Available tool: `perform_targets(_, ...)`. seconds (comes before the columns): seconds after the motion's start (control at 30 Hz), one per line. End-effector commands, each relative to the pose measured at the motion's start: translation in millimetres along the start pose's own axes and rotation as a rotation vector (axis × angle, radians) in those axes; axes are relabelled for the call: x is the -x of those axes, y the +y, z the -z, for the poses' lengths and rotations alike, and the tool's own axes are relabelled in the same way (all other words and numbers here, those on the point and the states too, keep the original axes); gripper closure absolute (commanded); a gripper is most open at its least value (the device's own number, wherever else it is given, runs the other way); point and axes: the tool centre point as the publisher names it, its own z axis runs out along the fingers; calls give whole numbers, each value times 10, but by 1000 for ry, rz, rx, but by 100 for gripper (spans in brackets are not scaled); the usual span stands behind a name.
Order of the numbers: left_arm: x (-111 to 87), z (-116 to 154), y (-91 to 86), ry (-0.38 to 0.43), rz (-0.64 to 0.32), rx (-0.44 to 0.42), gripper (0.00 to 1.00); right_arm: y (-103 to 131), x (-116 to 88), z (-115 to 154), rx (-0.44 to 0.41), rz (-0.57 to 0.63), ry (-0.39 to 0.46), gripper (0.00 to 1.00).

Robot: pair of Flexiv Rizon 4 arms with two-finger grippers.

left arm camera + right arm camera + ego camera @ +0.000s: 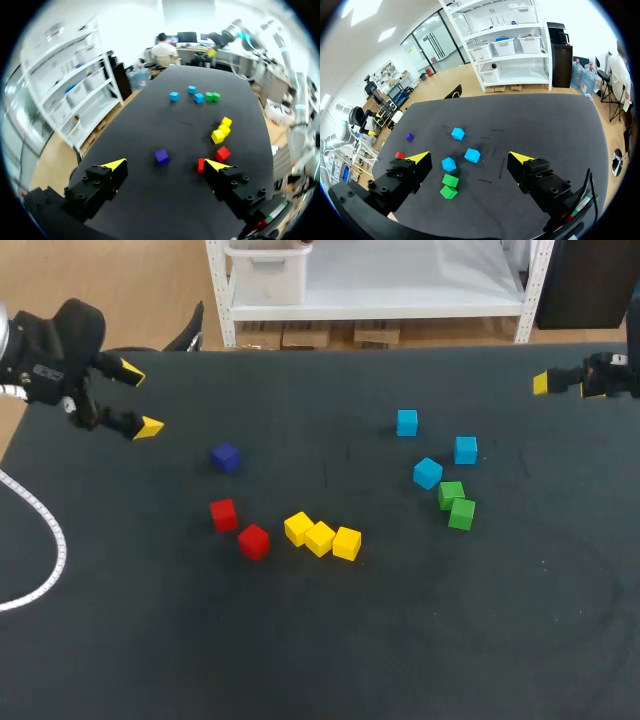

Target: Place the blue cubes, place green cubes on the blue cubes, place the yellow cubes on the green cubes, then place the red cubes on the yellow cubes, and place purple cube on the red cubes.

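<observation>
Though hovering wide open and empty, stacking nothing yet.
Finding left gripper (140,398), purple cube (225,456), red cubes (224,514) left of yellow cubes (320,538); blue cubes (428,473), green cubes (451,494), right gripper (468,159) right of them.

None stacked: three blue cubes (427,473) loosely grouped at right, two touching green cubes (451,495) just beside. Three yellow cubes (320,538) touching in a row, two red cubes (253,541) at their left, purple cube (225,457) behind those.

Cube count by colour: three blue cubes (406,422) (465,450) (427,473), two green cubes (451,494) (461,513), three yellow cubes (298,528) (320,538) (346,543), two red cubes (223,514) (253,541), one purple cube (225,457). Eleven cubes in all, five colours represented.
</observation>
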Motion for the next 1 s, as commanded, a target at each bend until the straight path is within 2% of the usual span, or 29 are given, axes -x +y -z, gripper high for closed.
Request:
perform_targets(0.03,-26,19,47,-16,-64,-65,0,6,-2,-1,-4,0,-1,0)
perform_targets(0.17,-11,3,61,-25,-62,-65,0,6,-2,-1,-4,0,-1,0)
perform_targets(0.3,1,-72,228,2,-56,-72,0,6,-2,-1,-4,0,-1,0)
perform_targets(0.47,27,-167,351,4,-169,-107,0,6,-2,-1,-4,0,-1,0)
perform_targets(0.53,33,-219,379,47,-215,-136,0,6,-2,-1,-4,0,-1,0)
perform_targets(0.57,30,-240,391,33,-231,-152,0,6,-2,-1,-4,0,-1,0)
perform_targets(0.63,23,-279,401,55,-270,-181,0,6,-2,-1,-4,0,-1,0)
perform_targets(0.7,8,-318,403,28,-284,-214,0,6,-2,-1,-4,0,-1,0)
perform_targets(0.77,0,-355,387,39,-303,-243,0,6,-2,-1,-4,0,-1,0)
perform_targets(1.0,-39,-431,390,-4,-296,-293,0,6,-2,-1,-4,0,-1,0)
